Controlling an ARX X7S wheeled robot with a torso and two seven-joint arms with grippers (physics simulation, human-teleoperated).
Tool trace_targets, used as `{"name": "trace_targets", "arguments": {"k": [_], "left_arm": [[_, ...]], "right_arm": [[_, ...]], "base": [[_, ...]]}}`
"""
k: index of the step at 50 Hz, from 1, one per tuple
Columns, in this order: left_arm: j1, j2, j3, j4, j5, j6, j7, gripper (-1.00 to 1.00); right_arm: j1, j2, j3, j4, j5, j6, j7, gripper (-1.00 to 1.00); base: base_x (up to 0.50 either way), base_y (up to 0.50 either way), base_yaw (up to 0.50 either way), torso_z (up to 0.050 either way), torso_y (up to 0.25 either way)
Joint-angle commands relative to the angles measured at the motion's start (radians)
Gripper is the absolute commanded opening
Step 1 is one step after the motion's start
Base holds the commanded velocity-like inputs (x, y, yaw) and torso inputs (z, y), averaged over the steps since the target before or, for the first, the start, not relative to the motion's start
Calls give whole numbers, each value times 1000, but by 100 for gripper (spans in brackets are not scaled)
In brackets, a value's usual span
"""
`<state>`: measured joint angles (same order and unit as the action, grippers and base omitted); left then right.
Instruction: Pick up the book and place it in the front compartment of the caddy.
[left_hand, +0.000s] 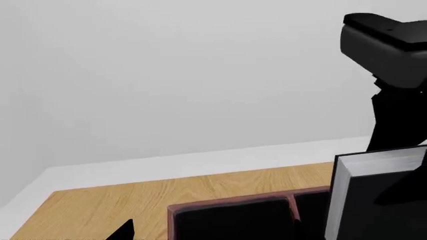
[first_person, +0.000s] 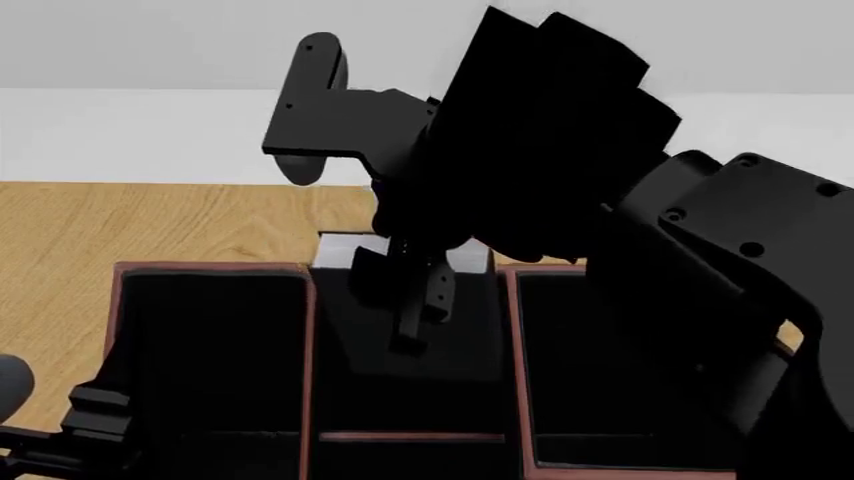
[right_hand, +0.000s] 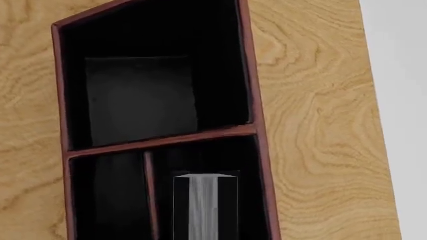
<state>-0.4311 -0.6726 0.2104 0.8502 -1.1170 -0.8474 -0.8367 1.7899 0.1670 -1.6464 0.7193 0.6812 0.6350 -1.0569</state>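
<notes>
The caddy (first_person: 214, 268) is a dark red-brown box with a black inside and three columns, on the wooden table. The black book stands upright in the middle column, in the part beyond the crossbar (first_person: 407, 437); its white page edges (first_person: 467, 258) show behind my right gripper (first_person: 407, 290). My right gripper reaches down from above and is shut on the book. In the right wrist view the book (right_hand: 203, 205) sits between the jaws, inside the caddy (right_hand: 160, 141). The left wrist view shows the book (left_hand: 373, 200) rising above the caddy rim (left_hand: 227, 204). My left gripper (left_hand: 210, 230) is open and empty beside the caddy's left end.
The wooden table (first_person: 160, 215) runs to a white floor strip and a grey wall behind. Bare wood lies left of the caddy (left_hand: 100, 205). My right arm (first_person: 694, 260) covers much of the caddy's right column.
</notes>
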Motion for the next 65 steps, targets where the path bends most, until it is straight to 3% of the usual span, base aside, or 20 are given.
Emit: {"name": "trace_targets", "arguments": {"k": [1, 19, 33, 46, 47, 65], "left_arm": [[6, -1, 5, -2, 6, 6, 2, 100], [12, -8, 5, 0, 5, 14, -1, 100], [15, -11, 8, 0, 7, 19, -3, 100], [6, -11, 12, -7, 5, 23, 1, 100], [6, -11, 12, -7, 5, 23, 1, 100], [21, -13, 15, -9, 17, 41, 10, 100]], "right_arm": [[-24, -20, -31, 69, -61, -64, -10, -100], [-98, -65, -46, 195, -98, -139, -11, -100], [-173, -153, -39, 428, -139, -278, -9, -100], [-238, -167, 88, 487, -257, -317, 81, -100], [-239, -167, 102, 485, -259, -307, 92, 100], [-179, -167, 161, 481, -275, -319, 114, 100]], "base": [[0, 0, 0, 0, 0], [0, 0, -1, 0, 0], [0, 0, -1, 0, 0], [2, 0, 2, 0, 0], [0, 0, 4, 0, 0], [4, 1, 5, 0, 0]]}}
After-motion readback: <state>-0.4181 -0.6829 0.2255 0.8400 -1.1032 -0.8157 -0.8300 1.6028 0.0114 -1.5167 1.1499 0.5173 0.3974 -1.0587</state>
